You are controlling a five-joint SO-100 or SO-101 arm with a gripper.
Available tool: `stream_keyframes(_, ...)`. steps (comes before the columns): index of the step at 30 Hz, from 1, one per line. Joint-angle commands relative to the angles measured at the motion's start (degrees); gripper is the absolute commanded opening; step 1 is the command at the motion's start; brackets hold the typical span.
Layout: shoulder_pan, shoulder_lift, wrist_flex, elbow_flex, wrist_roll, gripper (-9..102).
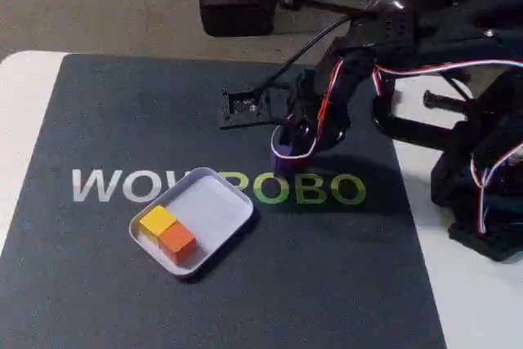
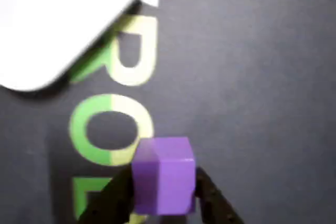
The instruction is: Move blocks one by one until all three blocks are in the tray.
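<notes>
Purple block (image 2: 163, 176) | clamped between end effector (image 2: 164, 192) fingers | above mat (image 2: 252, 77), beside tray (image 2: 58, 24)

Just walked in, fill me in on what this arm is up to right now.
The arm's gripper is shut on the small matte purple cube, held over the dark mat near its green lettering. The shallow pale grey-white tray sits to the left in the fixed view and already holds the yellow cube and the orange cube, side by side and touching. The purple cube is not yet in the tray.
</notes>
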Motion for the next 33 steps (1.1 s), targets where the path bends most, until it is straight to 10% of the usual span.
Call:
stream_keyframes(1,-2.8,5.1,-0.7,-0.1,3.4,-6)
stream_keyframes(14,-19.6,19.3,-10.1,1.4,20.2,-6)
stream_keyframes(33,-13.8,-6.8,-35.2,0.7,14.4,-3)
